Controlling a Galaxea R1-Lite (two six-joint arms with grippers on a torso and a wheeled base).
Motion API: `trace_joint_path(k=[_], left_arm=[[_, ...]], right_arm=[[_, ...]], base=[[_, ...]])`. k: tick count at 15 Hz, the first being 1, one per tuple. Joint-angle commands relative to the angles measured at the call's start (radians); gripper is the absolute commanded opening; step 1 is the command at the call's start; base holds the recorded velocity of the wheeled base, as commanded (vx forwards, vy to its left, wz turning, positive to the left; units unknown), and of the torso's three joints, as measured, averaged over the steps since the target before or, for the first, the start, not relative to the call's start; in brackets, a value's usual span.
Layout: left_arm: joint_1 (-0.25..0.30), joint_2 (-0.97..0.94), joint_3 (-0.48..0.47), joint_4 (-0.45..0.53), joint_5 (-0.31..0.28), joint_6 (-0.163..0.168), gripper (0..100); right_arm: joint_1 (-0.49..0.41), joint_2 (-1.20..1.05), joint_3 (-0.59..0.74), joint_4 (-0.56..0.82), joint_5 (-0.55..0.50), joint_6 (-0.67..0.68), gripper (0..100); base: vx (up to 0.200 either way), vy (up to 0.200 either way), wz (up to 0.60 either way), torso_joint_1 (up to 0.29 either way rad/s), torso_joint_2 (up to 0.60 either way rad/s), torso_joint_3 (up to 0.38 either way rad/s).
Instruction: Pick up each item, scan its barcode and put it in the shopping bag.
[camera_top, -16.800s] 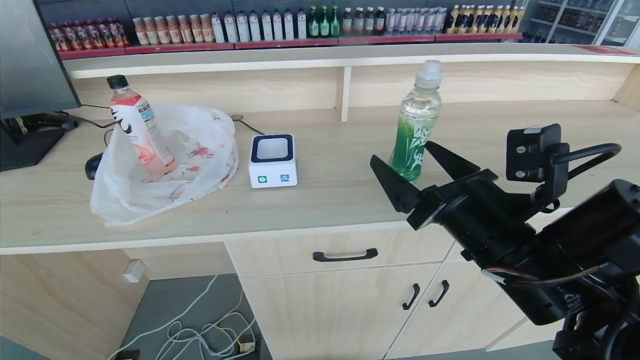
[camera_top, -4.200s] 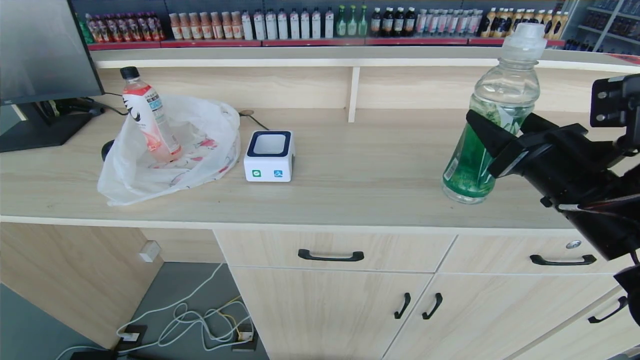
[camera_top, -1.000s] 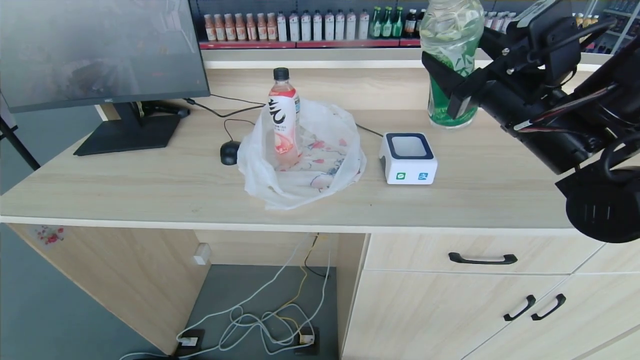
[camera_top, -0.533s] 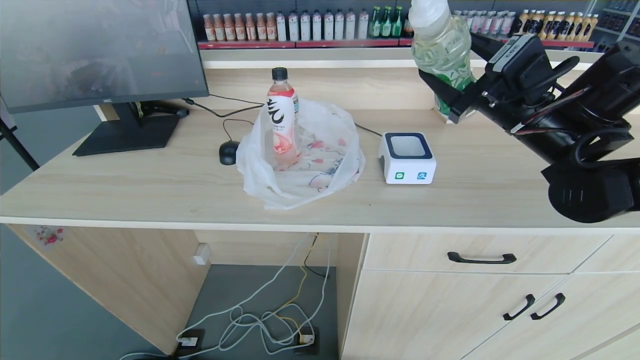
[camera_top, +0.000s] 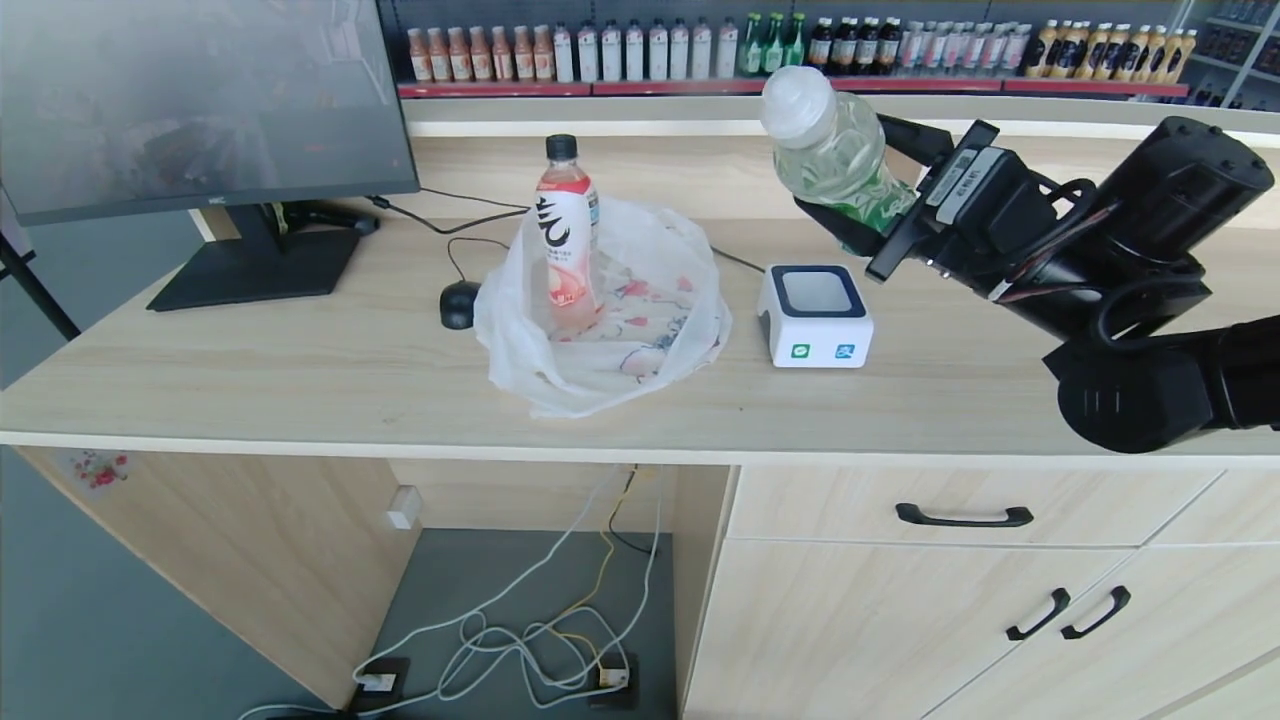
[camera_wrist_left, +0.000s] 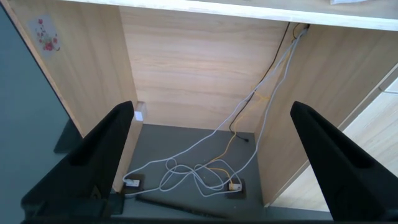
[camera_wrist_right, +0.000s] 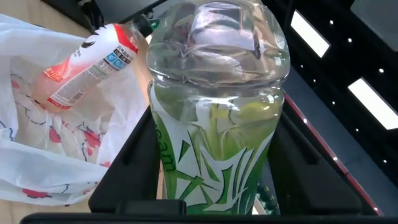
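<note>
The light wooden counter (camera_top: 300, 370) bears a white barcode scanner (camera_top: 814, 316). Just left of the scanner lies the shopping bag (camera_top: 640, 350), farther left a black mouse (camera_top: 459, 304), then a monitor (camera_top: 255, 270) on its stand.

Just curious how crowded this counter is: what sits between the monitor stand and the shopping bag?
A black computer mouse lies on the counter there, close beside the shopping bag; the head view shows it.

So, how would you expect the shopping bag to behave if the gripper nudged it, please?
Probably floppy: the shopping bag is thin, crumpled plastic slumped on the counter. Likely very light, so it may slide; the pink bottle standing inside should anchor it somewhat.
</note>
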Motion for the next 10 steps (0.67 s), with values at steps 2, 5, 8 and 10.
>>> trace_joint_path(k=[2, 5, 8, 10], left_arm=[[0.0, 0.0, 0.0, 0.0, 0.0, 0.0, 100], [0.0, 0.0, 0.0, 0.0, 0.0, 0.0, 100], [0.0, 0.0, 0.0, 0.0, 0.0, 0.0, 100], [0.0, 0.0, 0.0, 0.0, 0.0, 0.0, 100]], right_arm=[[0.0, 0.029, -0.025, 0.002, 0.02, -0.002, 0], [0.0, 0.037, -0.031, 0.002, 0.033, -0.003, 0], [0.0, 0.045, -0.031, 0.009, 0.067, -0.014, 0], [0.008, 0.045, -0.028, 0.012, 0.073, -0.02, 0]], base=[[0.0, 0.0, 0.0, 0.0, 0.0, 0.0], [0.0, 0.0, 0.0, 0.0, 0.0, 0.0], [0.0, 0.0, 0.0, 0.0, 0.0, 0.0], [0.0, 0.0, 0.0, 0.0, 0.0, 0.0]])
